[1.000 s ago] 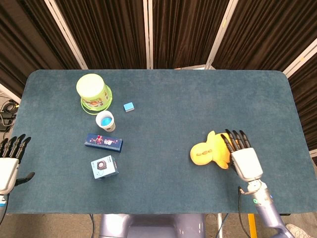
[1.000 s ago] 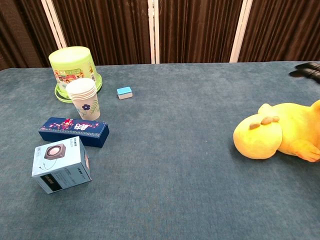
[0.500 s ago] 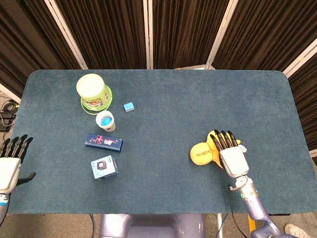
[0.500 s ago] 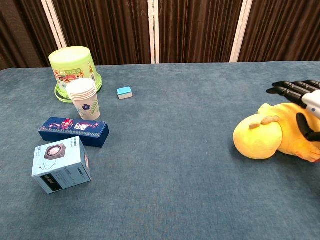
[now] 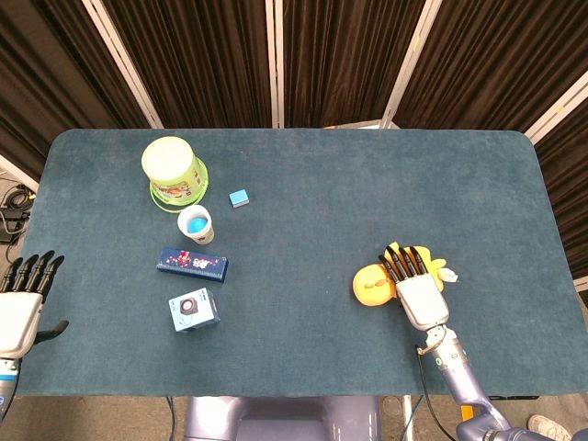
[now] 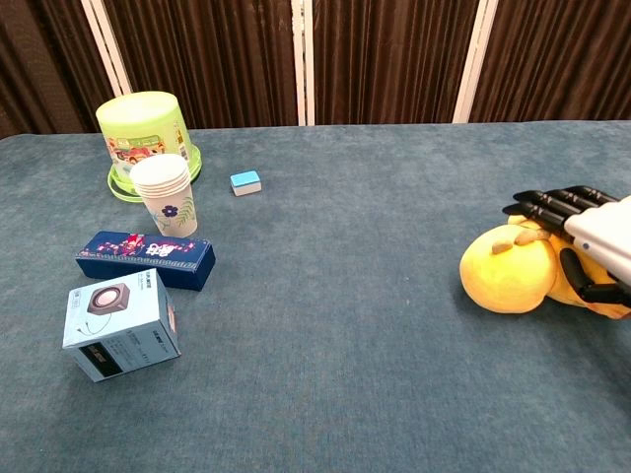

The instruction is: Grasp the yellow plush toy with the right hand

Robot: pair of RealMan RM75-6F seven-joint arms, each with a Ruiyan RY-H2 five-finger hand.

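Observation:
The yellow plush toy (image 5: 372, 285) (image 6: 508, 276) lies on the blue table at the right front. My right hand (image 5: 413, 287) (image 6: 582, 241) hovers flat over the toy's body, fingers stretched out straight above it and apart, not closed around it. The toy's round head sticks out to the left of the hand. My left hand (image 5: 20, 308) hangs at the table's left front edge with fingers spread, holding nothing; the chest view does not show it.
At the left stand an upturned green bucket (image 5: 172, 172), a stack of paper cups (image 5: 195, 223), a dark blue flat box (image 5: 192, 265), a light blue carton (image 5: 193, 310) and a small blue block (image 5: 240, 197). The table edge (image 5: 276, 393) runs just below the hands.
My right hand has slid left from beside the toy's right end to lie over its body. The toy and the left hand have barely moved.

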